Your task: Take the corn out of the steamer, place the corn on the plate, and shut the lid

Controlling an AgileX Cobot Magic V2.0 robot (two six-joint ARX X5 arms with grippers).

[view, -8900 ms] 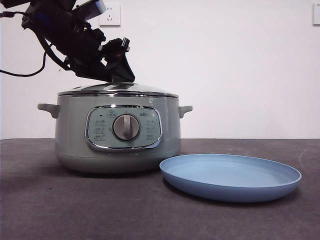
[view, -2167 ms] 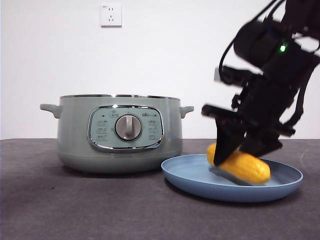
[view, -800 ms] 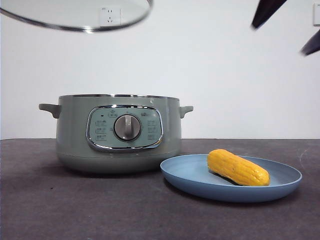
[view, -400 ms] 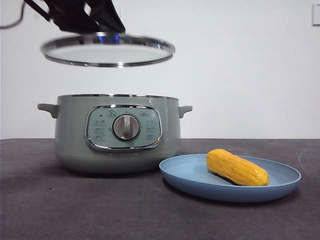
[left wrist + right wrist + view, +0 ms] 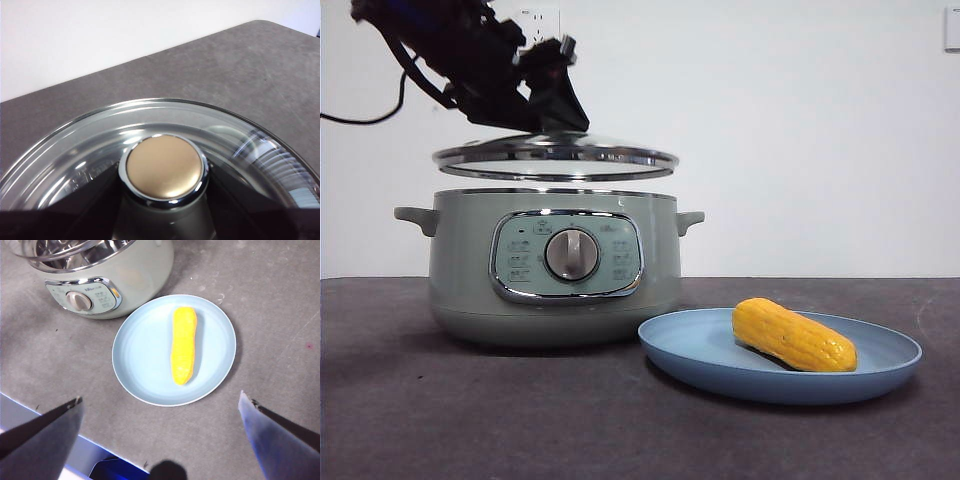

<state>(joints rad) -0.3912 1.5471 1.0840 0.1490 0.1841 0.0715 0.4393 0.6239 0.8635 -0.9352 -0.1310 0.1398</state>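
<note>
1. The left tool (image 5: pixel 552 105), in the upper left of the front view, grips the lid (image 5: pixel 555 157) by its knob (image 5: pixel 164 166).
2. The lid hangs level just above the steamer (image 5: pixel 555 265), not touching its rim.
3. The corn (image 5: pixel 794 335) lies on its side in the plate (image 5: pixel 720 365), lower right of the front view, just beside the steamer on the worktop (image 5: pixel 470 420).
4. The right tool (image 5: pixel 160 440) is high above the plate, jaws spread wide and holding nothing.

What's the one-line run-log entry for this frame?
left gripper: holds glass lid just above sage-green steamer, not seated | right gripper: open, high over blue plate | yellow corn cob: lying on plate
</note>
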